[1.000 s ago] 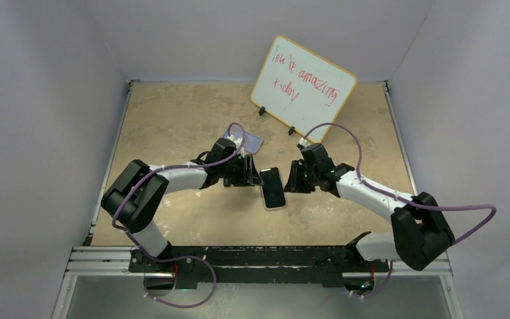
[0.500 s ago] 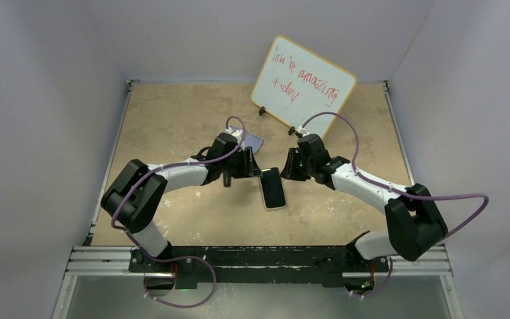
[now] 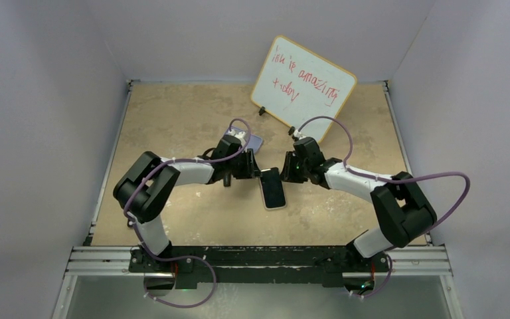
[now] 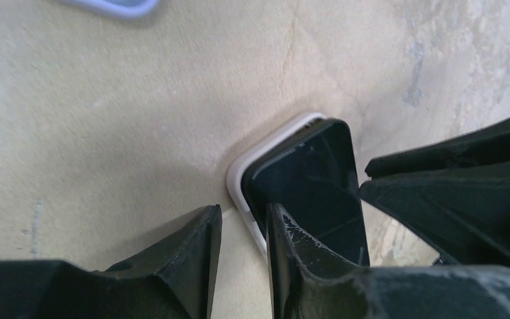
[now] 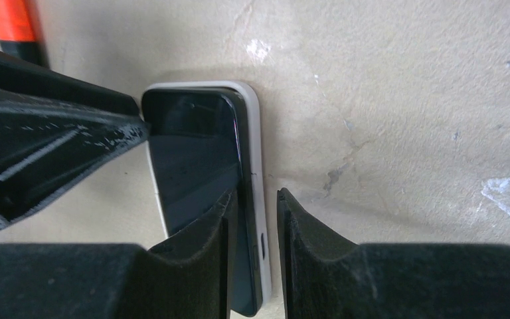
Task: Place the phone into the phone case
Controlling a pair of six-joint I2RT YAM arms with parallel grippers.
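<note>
I see the phone (image 3: 273, 188) mid-table, glossy black screen up, pale rim. The lavender case (image 3: 255, 141) lies apart, farther back.

The left arm (image 3: 192, 171) hides most of the phone case (image 3: 256, 141).

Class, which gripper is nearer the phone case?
Left. The left gripper is close in front of the phone case; the right gripper is farther, across the phone.

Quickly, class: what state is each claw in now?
Left claw: straddling the glossy black pale-edged smartphone; grip cannot be told.
Right claw: part open at that smartphone's edge.
</note>
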